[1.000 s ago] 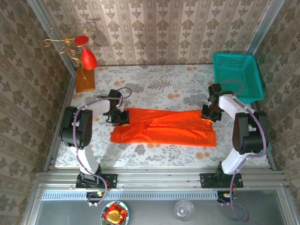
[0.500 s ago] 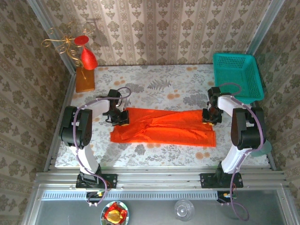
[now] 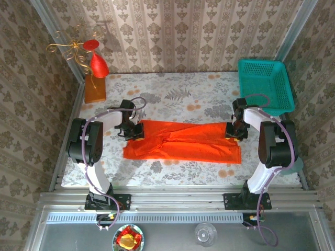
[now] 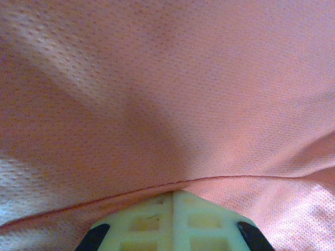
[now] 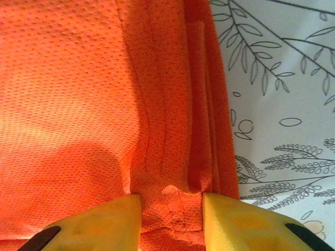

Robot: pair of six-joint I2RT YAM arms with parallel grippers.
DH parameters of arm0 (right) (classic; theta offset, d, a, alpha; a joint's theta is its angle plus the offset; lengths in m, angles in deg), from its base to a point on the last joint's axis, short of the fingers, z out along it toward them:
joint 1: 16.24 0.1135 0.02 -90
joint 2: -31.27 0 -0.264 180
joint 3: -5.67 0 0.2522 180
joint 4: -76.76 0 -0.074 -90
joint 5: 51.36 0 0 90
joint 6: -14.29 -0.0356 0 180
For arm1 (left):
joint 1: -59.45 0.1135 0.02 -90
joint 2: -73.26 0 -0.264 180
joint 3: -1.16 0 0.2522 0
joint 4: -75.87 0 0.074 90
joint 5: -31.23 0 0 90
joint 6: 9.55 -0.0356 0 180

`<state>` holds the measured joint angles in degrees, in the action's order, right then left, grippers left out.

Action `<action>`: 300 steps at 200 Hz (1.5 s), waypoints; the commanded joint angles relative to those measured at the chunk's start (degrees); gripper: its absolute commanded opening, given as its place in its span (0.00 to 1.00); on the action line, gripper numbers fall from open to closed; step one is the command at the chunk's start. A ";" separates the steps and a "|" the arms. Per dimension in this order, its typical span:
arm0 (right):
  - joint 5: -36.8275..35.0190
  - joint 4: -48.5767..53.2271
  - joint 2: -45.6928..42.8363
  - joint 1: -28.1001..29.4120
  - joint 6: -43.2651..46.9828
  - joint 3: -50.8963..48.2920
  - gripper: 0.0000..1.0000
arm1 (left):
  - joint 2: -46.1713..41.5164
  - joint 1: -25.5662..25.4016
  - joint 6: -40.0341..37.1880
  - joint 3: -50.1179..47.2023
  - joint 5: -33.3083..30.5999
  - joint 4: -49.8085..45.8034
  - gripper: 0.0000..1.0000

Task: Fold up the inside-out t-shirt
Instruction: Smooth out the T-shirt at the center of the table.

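Observation:
The inside-out t-shirt (image 3: 183,142) lies flat as a long orange-red band across the middle of the table. My left gripper (image 3: 137,130) sits at its upper left corner. In the left wrist view its pale fingers (image 4: 152,219) are pressed together at a hem line of the t-shirt (image 4: 157,78), shut on the fabric. My right gripper (image 3: 234,133) is at the upper right corner. In the right wrist view the yellow pads (image 5: 99,222) stand a little apart, with a bunched fold of the t-shirt (image 5: 68,94) lying between them, not yet pinched.
A teal basket (image 3: 264,86) stands at the back right. A red cone ornament (image 3: 98,65) on a wooden block (image 3: 95,90) is at the back left. The floral table cover (image 3: 172,94) lies bare behind the shirt. A candy bowl (image 3: 128,239) and a glass (image 3: 205,234) sit below the rail.
The right arm has drawn in, with its gripper settling slightly lower on the shirt's right corner. The left arm and the shirt have barely moved.

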<state>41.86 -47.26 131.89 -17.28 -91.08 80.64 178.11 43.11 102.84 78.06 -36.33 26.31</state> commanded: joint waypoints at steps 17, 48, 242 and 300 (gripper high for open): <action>2.84 0.05 -2.85 -0.37 -0.66 -0.91 0.33 | 3.08 0.39 -0.82 -1.10 -3.72 0.87 0.05; 2.43 0.50 -4.96 -0.46 -0.96 -0.65 0.27 | 2.90 0.44 -0.75 -1.05 -3.72 0.88 0.05; -3.22 4.41 -7.27 -0.59 -2.76 -0.91 0.00 | 2.98 0.78 -0.78 -1.30 -4.15 0.42 0.05; -4.95 6.04 -8.39 -1.31 -3.84 -3.20 0.00 | 2.85 1.40 -1.08 -1.37 -4.21 0.16 0.05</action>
<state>39.37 -44.07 124.00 -17.80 -93.68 79.35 178.16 43.50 102.84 78.06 -36.05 26.31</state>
